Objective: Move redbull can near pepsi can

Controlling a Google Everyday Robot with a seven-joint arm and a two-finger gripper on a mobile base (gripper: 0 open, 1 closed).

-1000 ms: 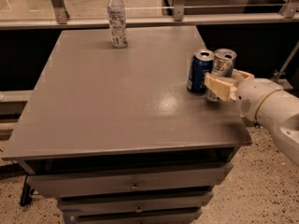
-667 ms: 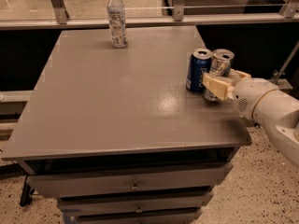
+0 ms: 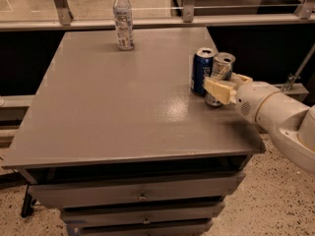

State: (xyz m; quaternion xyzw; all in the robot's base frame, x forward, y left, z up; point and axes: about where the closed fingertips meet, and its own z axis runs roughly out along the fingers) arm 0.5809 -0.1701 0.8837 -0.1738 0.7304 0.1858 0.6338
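The redbull can (image 3: 222, 68), slim and silver with a silver top, stands near the table's right edge and leans slightly. It touches or nearly touches the right side of the dark blue pepsi can (image 3: 202, 71). My gripper (image 3: 229, 84) reaches in from the right. Its cream fingers (image 3: 218, 90) sit on either side of the redbull can's lower body and are shut on it. The near finger hides the can's lower part.
A clear plastic bottle (image 3: 123, 18) stands at the back of the grey table (image 3: 108, 107). The table's right edge lies just beyond the cans. Drawers are below the tabletop, and a railing and glass run behind it.
My gripper has moved left with the redbull can, pushing the pepsi can along. The pepsi can also sits slightly further left. The bottle has not moved.
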